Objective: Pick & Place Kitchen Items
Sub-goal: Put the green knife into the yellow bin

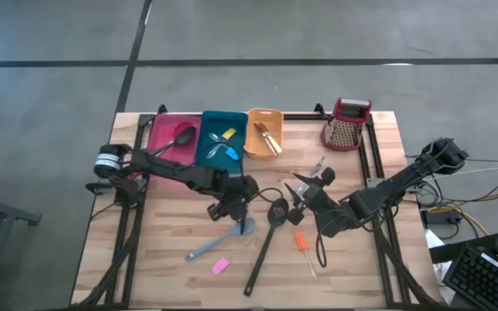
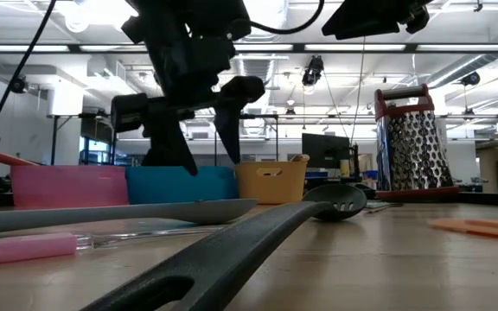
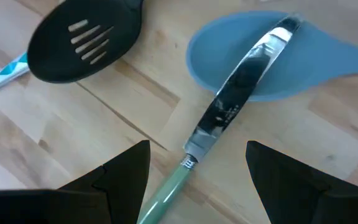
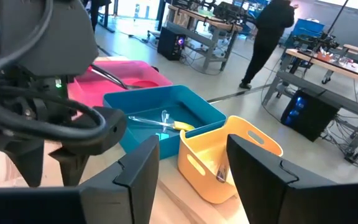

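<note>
While three bins (image 1: 223,136) hold utensils, both pincers, left (image 3: 194,171) and right (image 4: 191,163), gape empty.

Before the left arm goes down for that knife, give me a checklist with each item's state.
1. Left gripper open: ok, fingers stand apart.
2. Knife between the fingers: ok, its green handle lies between them, nearer the left one.
3. Knife free of other items: not ok, its blade rests on the grey spatula.
4. Slotted spoon out of the way: ok, it lies off to one side.
5. Right gripper clear of the left: cannot tell, it hovers close by.
6. Teal bin has room: ok.
</note>
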Controlling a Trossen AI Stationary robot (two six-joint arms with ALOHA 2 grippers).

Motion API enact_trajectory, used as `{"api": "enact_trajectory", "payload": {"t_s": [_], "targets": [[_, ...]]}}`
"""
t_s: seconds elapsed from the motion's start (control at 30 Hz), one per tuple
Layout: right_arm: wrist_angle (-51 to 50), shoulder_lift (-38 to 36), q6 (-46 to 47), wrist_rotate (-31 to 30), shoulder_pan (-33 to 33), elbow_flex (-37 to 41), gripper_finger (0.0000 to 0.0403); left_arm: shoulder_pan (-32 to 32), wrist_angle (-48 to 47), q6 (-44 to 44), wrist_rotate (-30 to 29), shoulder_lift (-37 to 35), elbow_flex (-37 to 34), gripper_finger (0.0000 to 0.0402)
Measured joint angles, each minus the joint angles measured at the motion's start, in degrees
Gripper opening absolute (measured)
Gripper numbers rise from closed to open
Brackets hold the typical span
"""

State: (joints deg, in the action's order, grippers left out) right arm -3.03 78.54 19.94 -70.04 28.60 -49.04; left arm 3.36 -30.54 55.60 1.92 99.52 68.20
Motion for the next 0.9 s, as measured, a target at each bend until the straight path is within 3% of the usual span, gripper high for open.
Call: {"api": "enact_trajectory", "payload": {"t_s": [0.4, 0.9], "targets": [[-0.2, 0.0, -0.24, 0.0, 0.0, 0.0, 0.0206, -6.52, 0.07, -1.23, 0.7, 3.92, 0.46, 0.0228], [-0.21, 0.0, -0.44, 0.0, 0.0, 0.0, 0.0179, -7.01, 1.61, 0.14, 2.4, 8.15, 0.35, 0.0209]]}}
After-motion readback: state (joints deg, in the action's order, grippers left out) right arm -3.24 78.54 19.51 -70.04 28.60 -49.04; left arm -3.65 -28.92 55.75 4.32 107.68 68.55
